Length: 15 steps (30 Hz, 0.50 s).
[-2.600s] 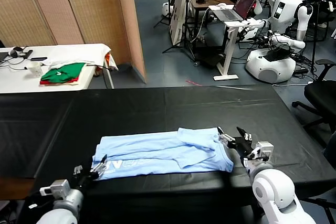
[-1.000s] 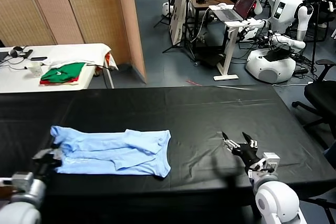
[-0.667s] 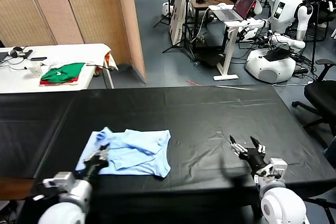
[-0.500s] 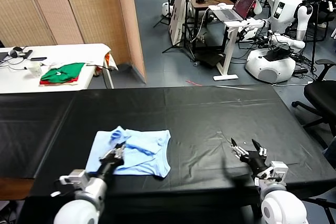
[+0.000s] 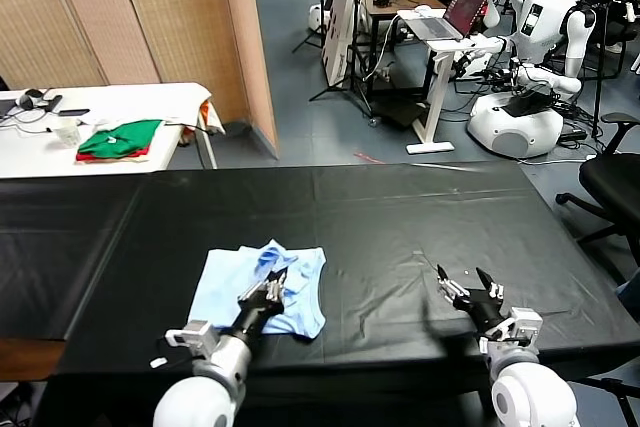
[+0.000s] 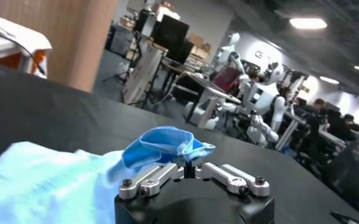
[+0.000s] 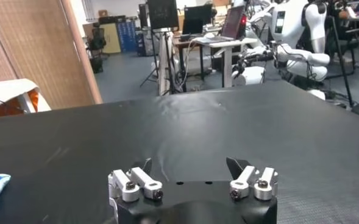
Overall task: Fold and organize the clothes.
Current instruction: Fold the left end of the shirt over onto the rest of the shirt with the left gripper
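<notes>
Pinching a raised fold of the thin pale sky-blue cotton T-shirt (image 5: pixel 262 285), the left hand (image 5: pixel 270 291) has its fingers together on the cloth and holds that edge lifted over the rest of the shirt, which lies partly folded on the black-covered counter (image 5: pixel 400 207) near its front edge, left of centre. Right hand (image 5: pixel 468 291) hovers well apart over bare counter to the right, fingers spread, holding nothing. Shirt looks light, limp and floppy, likely to sag and crease, so best gripped at a hem or folded edge.

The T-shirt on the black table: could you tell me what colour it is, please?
Pale sky blue; the T-shirt shows best in the head view.
</notes>
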{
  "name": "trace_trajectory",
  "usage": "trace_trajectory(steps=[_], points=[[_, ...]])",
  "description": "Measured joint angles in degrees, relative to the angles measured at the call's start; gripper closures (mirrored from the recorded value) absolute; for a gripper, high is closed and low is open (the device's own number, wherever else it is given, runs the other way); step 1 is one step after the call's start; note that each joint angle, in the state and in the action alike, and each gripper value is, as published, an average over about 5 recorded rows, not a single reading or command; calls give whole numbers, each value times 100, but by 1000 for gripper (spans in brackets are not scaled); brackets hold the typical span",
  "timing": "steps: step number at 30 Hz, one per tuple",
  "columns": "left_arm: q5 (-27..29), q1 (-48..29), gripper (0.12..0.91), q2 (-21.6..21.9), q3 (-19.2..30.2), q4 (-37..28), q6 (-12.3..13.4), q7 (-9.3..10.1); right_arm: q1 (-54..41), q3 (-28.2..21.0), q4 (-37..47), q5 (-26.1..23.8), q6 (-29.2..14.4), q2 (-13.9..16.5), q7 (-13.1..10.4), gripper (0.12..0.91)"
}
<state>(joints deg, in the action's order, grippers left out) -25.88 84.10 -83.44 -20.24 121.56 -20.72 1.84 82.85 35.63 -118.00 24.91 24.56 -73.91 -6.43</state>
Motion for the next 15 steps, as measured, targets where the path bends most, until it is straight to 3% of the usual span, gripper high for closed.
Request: trace_trajectory(steps=[9, 11, 15], points=[[631, -22, 826, -141, 117, -377, 191, -56, 87, -129, -125, -57, 5, 11, 119, 118], [675, -9, 768, -157, 154, -451, 230, -85, 123, -181, -152, -88, -13, 35, 158, 118], [352, 41, 540, -230, 269, -467, 221, -174, 156, -321, -152, -172, -61, 99, 239, 118]])
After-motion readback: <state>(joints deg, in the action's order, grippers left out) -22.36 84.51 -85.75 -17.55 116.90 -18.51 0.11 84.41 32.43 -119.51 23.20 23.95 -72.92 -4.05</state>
